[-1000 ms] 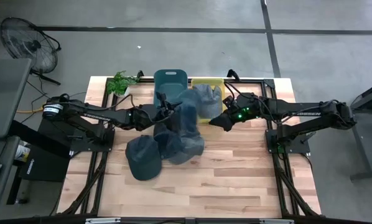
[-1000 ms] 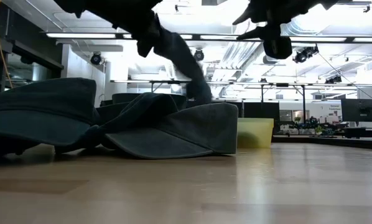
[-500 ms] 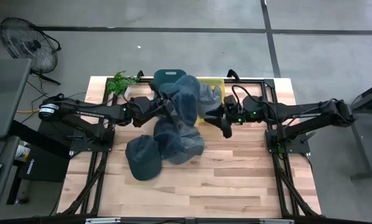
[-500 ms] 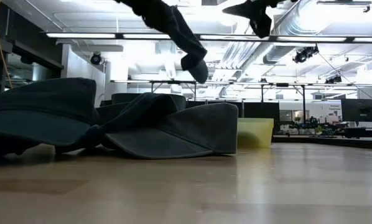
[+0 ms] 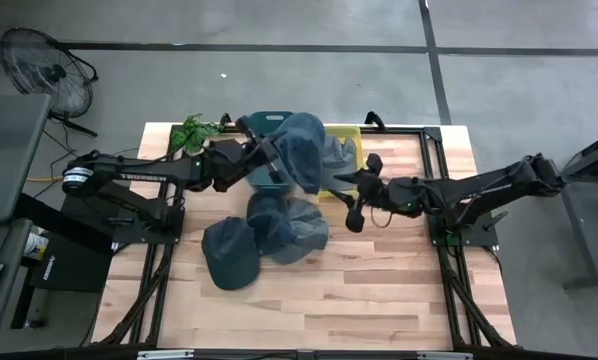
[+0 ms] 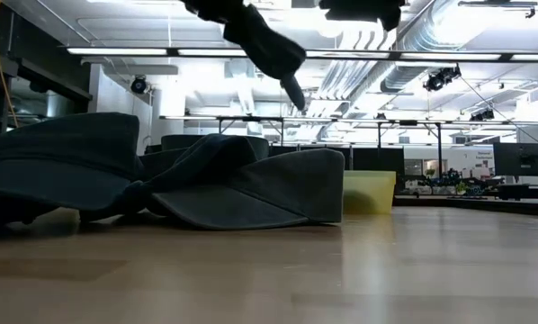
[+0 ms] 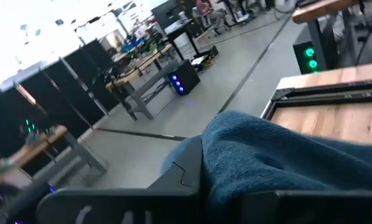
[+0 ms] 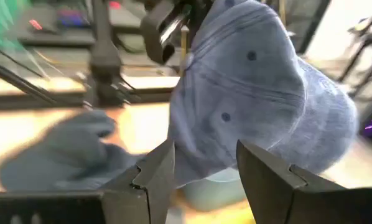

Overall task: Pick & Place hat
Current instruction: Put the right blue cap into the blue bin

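Note:
A blue denim hat (image 5: 301, 150) hangs in the air over the teal bin (image 5: 270, 122) and the yellow bin (image 5: 343, 132) at the table's far side. My left gripper (image 5: 263, 161) is shut on it. In the low view the hat (image 6: 262, 38) dangles high above the pile. My right gripper (image 5: 353, 205) stands open to the hat's right, nothing between its fingers (image 8: 153, 177). In its wrist view the hat (image 8: 254, 93) fills the space ahead. More hats (image 5: 284, 225) lie heaped mid-table, and a dark cap (image 5: 229, 256) rests on its brim and crown at the pile's near left. My left gripper pinches the hat's cloth (image 7: 248, 158) between its two fingers at the hat's left edge (image 5: 275, 160). The fingers lie level and come from the table's left. The hat hangs from them, slack, lifted clear of the pile and the bins.
A small green plant (image 5: 191, 131) stands at the far left corner. The pile of hats (image 6: 206, 184) fills the left half of the low view, with the yellow bin (image 6: 370, 192) behind it. Bare wood (image 5: 379, 290) lies toward the table's near and right edges.
My left gripper has risen and gone toward the table's far edge, rolling as it went. The blue hat, whose lower end lay on the pile, now hangs clear of it above the bins. My right gripper has risen a little and rolled.

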